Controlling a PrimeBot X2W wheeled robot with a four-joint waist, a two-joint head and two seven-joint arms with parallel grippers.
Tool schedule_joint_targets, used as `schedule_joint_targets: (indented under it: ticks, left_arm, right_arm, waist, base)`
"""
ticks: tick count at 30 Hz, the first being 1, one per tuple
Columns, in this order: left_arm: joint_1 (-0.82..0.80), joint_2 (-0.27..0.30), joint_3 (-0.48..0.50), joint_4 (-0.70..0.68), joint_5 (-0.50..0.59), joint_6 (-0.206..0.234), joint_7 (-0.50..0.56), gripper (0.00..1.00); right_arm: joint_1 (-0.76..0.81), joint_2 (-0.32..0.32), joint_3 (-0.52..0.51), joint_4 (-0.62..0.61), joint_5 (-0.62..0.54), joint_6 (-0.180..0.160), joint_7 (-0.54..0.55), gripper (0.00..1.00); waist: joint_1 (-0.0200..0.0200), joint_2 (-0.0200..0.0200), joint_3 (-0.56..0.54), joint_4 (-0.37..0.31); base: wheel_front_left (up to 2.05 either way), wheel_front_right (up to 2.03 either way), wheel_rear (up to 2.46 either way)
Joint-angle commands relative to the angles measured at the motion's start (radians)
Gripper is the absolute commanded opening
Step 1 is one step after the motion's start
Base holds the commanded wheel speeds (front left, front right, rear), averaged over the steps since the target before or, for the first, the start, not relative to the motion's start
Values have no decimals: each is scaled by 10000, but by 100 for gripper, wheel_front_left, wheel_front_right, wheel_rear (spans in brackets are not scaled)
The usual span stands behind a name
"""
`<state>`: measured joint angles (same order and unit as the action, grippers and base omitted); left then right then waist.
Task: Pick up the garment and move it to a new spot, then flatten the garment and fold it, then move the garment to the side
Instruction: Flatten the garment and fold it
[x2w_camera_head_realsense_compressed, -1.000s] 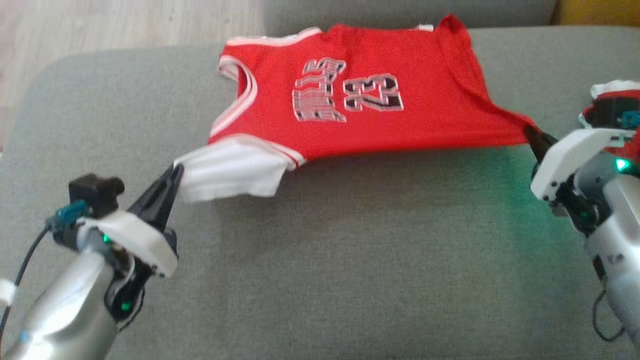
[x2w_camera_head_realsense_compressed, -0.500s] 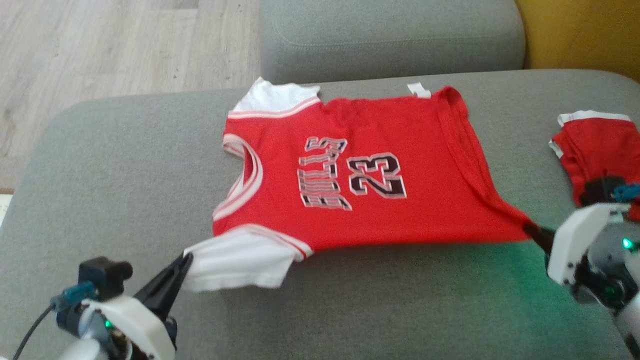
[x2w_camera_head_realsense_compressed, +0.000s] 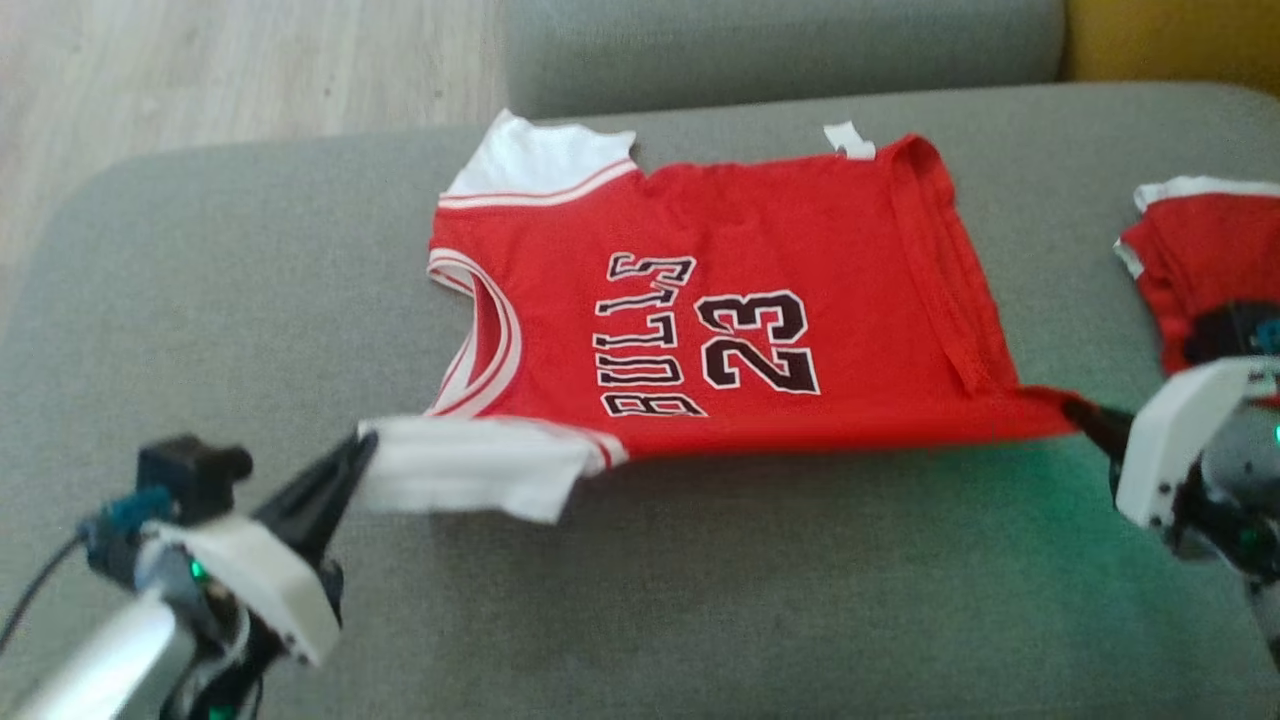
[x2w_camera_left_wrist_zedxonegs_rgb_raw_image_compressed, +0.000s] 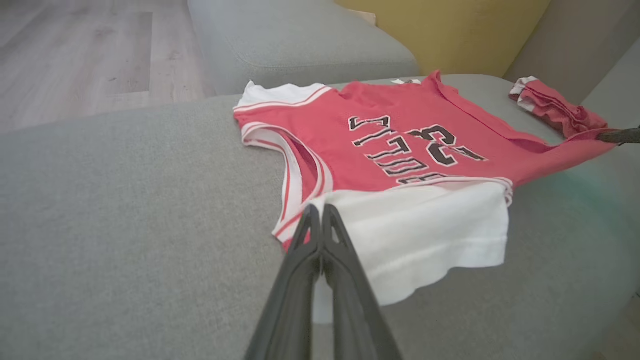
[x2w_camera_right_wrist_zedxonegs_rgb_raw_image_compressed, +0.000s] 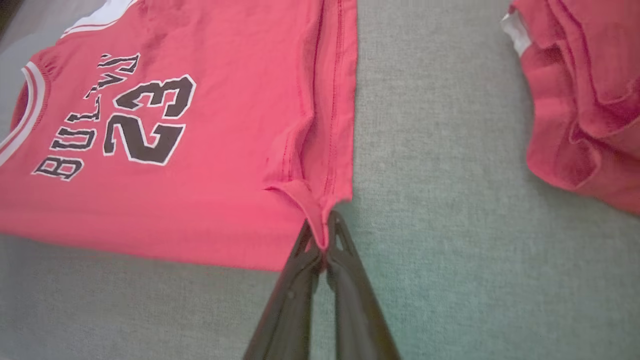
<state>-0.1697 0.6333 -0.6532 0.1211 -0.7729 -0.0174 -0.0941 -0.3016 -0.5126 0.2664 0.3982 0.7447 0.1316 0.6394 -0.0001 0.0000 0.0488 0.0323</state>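
Observation:
The garment (x2w_camera_head_realsense_compressed: 740, 300) is a red shirt with white sleeves and black "BULLS 23" lettering, spread across a grey sofa seat (x2w_camera_head_realsense_compressed: 700, 600). My left gripper (x2w_camera_head_realsense_compressed: 362, 445) is shut on the near white sleeve (x2w_camera_head_realsense_compressed: 470, 475); the left wrist view shows its tips (x2w_camera_left_wrist_zedxonegs_rgb_raw_image_compressed: 320, 212) pinching that sleeve's edge (x2w_camera_left_wrist_zedxonegs_rgb_raw_image_compressed: 415, 235). My right gripper (x2w_camera_head_realsense_compressed: 1075, 408) is shut on the near hem corner, a red fold (x2w_camera_right_wrist_zedxonegs_rgb_raw_image_compressed: 312, 200) caught between its tips (x2w_camera_right_wrist_zedxonegs_rgb_raw_image_compressed: 327, 235). The near edge is stretched between both grippers and lifted slightly, casting a shadow.
A second red garment (x2w_camera_head_realsense_compressed: 1195, 270) lies bunched at the right, also seen as a red heap (x2w_camera_right_wrist_zedxonegs_rgb_raw_image_compressed: 585, 100). A grey back cushion (x2w_camera_head_realsense_compressed: 780, 40) stands behind the seat. Wooden floor (x2w_camera_head_realsense_compressed: 200, 70) lies beyond the seat's left edge, and a yellow surface (x2w_camera_left_wrist_zedxonegs_rgb_raw_image_compressed: 450, 30) rises behind.
The head camera tilted, so the whole picture shifted down, then slightly up. Both grippers keep their hold; the near edge now looks straighter and the far white sleeve shows.

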Motion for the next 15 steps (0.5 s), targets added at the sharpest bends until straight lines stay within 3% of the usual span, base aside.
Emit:
schedule_joint_targets:
  ticks: [1,15]
  left_arm:
    - [-949,439,636,-139,147,8,20,0]
    - [-4044,-113,129,1888,747,-801,753,0]
  right_arm:
    - [-616,-129,-167,-434,-243,-9,113,0]
    - [-2243,646,-603,-224,-1930,-9,746,0]
  waist:
    - [1,0,340,-67]
    - [1,0,1860,-79]
  base:
    - [0,0,0]
    - [0,0,0]
